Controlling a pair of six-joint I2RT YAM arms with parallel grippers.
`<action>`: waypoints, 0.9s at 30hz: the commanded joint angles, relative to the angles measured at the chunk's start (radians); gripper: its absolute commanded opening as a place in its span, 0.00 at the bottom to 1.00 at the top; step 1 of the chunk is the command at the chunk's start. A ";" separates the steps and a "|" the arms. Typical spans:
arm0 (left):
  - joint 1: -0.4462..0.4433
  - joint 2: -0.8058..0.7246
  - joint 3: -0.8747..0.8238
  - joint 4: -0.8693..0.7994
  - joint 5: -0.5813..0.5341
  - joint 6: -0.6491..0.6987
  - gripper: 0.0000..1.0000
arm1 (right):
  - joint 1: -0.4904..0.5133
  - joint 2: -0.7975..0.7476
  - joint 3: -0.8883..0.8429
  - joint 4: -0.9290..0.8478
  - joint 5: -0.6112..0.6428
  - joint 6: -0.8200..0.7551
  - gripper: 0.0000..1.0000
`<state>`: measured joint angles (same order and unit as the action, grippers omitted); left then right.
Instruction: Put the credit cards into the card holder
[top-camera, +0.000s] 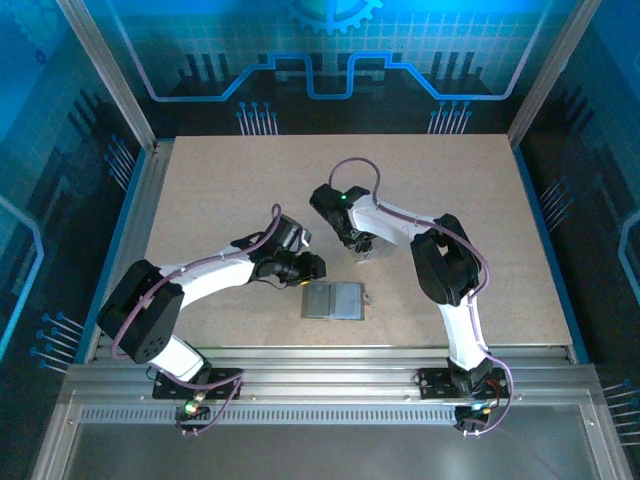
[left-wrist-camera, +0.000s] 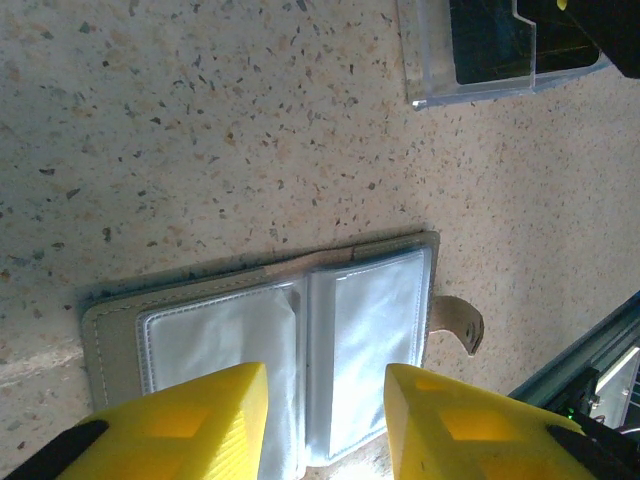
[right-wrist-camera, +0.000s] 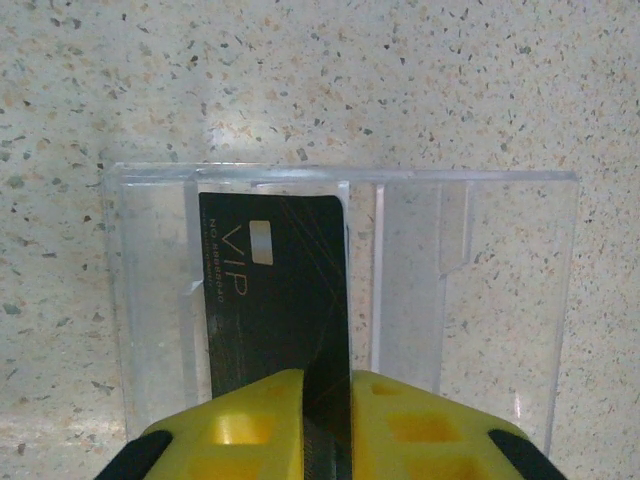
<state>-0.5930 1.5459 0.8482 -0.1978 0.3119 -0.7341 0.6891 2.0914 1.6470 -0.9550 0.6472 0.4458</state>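
My right pincer (right-wrist-camera: 326, 425) is closing on the near edge of the black card (right-wrist-camera: 275, 290), which sits inside the clear box (right-wrist-camera: 480, 290) on the desk (right-wrist-camera: 300, 70). My left pincer (left-wrist-camera: 325, 425) hangs partly open and empty over the card holder (left-wrist-camera: 365, 330), which lies spread open near the box.

The right fingers (right-wrist-camera: 235, 425) are covering the near end of the black card (right-wrist-camera: 275, 290), so I'm not seeing whether they're pinching it. The picture's bottom edge is cutting off the box (right-wrist-camera: 470, 290). On the left wrist camera, the left fingers (left-wrist-camera: 190, 420) are hiding the near edge of the holder (left-wrist-camera: 370, 330).
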 joint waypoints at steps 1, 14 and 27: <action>-0.003 0.003 -0.018 0.003 0.003 -0.004 0.37 | 0.012 -0.043 0.030 -0.036 0.006 -0.004 0.16; -0.003 -0.034 -0.037 -0.013 -0.007 -0.002 0.37 | 0.000 -0.083 0.025 -0.021 -0.094 -0.025 0.08; -0.002 -0.051 -0.048 -0.022 -0.011 0.001 0.37 | -0.061 -0.112 -0.030 0.033 -0.222 -0.045 0.05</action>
<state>-0.5930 1.5135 0.8112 -0.2043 0.3107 -0.7338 0.6403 2.0167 1.6302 -0.9260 0.4648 0.4133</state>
